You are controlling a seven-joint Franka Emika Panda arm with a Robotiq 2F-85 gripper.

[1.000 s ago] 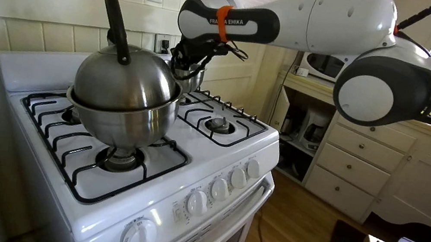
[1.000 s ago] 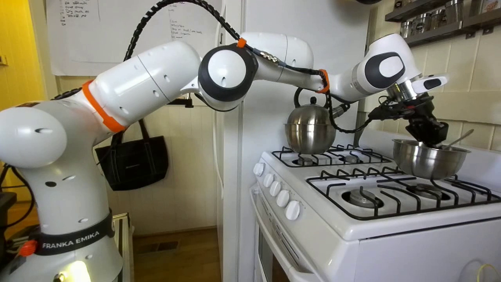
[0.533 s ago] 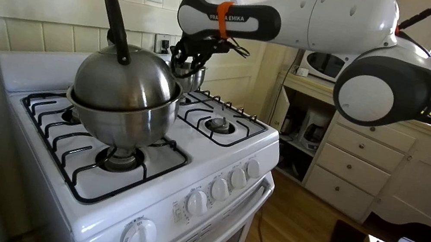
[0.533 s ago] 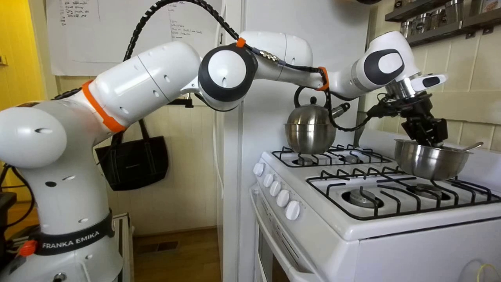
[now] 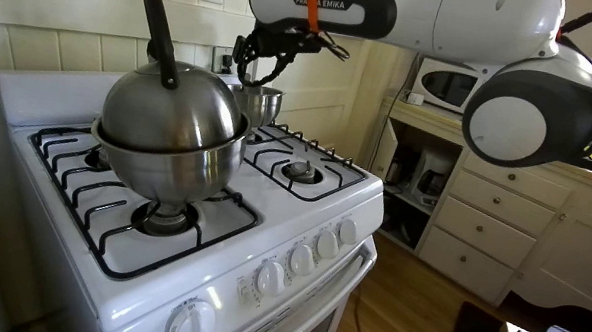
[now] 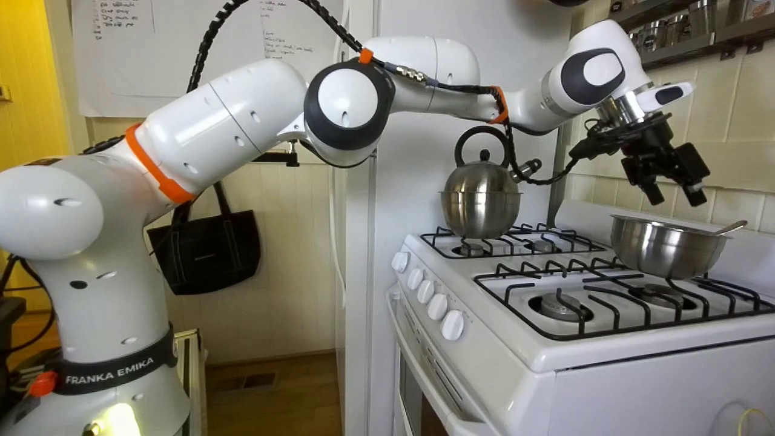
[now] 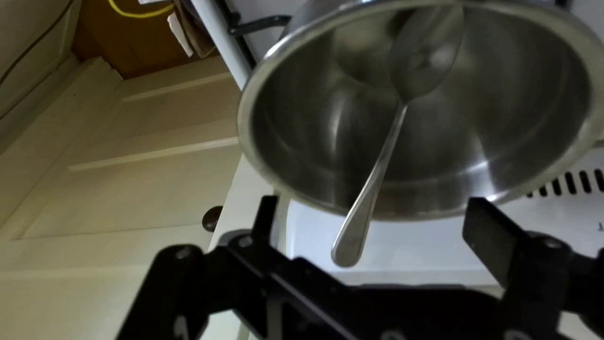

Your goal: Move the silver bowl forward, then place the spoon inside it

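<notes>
The silver bowl point(image 6: 666, 249) stands on the stove's back burner, near the wall, and partly shows behind the kettle in an exterior view point(image 5: 262, 107). Inside it lies the spoon point(image 7: 359, 219), its head low in the bowl and its handle leaning over the rim, the handle end sticking out past it. In an exterior view only the end of the spoon point(image 6: 732, 227) rises above the rim. My gripper point(image 6: 676, 198) hangs above the bowl, fingers wide apart, holding nothing. From the wrist, the gripper point(image 7: 373, 200) is open, with the spoon's handle seen beyond the gap.
A large steel kettle point(image 5: 173, 109) with a tall black handle point(image 5: 161, 35) stands on the neighbouring burner side. Black grates point(image 6: 611, 303) cover the stove top. A backsplash point(image 6: 581, 215) and panelled wall rise behind the bowl. A shelf with jars point(image 6: 678, 36) hangs above.
The spoon's handle has dropped from a steeper lean near the gripper to rest on the bowl's far rim. My gripper has opened and risen out of the bowl.
</notes>
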